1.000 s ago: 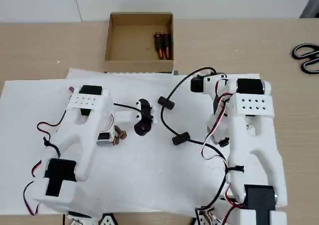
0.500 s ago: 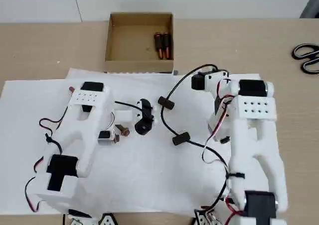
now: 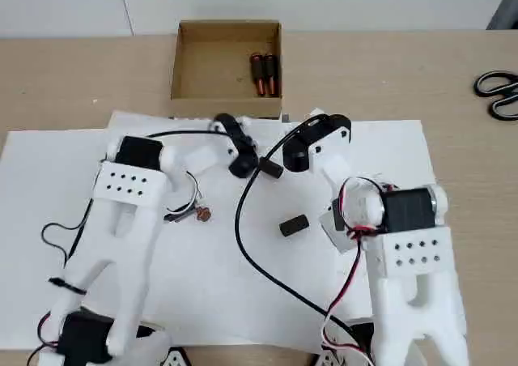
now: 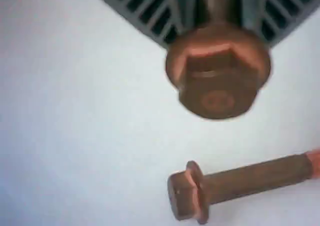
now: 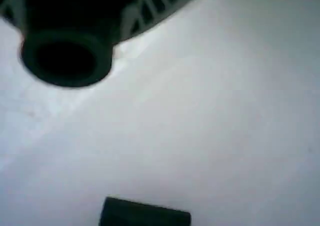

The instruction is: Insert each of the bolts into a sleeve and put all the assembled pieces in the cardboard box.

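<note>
You had scissors (image 3: 498, 95) well off at the tabletop (image 3: 453, 66) edge. A black cable (image 3: 240, 220) ran over the white paper (image 3: 48, 163), past two loose sleeves (image 3: 295, 224). The cardboard box (image 3: 188, 58) held two assembled pieces (image 3: 263, 74). Wrist views gave the grasps: left gripper (image 4: 217, 6) clenched on a bolt (image 4: 217, 81) above a loose bolt (image 4: 235, 188), right gripper (image 5: 75, 6) clamped on a sleeve (image 5: 67, 58).

Held bolt (image 4: 218, 81), held sleeve (image 5: 66, 58); loose bolt (image 4: 250, 178), loose sleeve (image 3: 295, 224)

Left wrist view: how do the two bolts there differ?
The held bolt is clamped in the left gripper, the loose bolt lies free on the white paper. The held bolt shows its head end-on; the loose bolt shows its full side. Both are copper-coloured with flanged heads.
</note>
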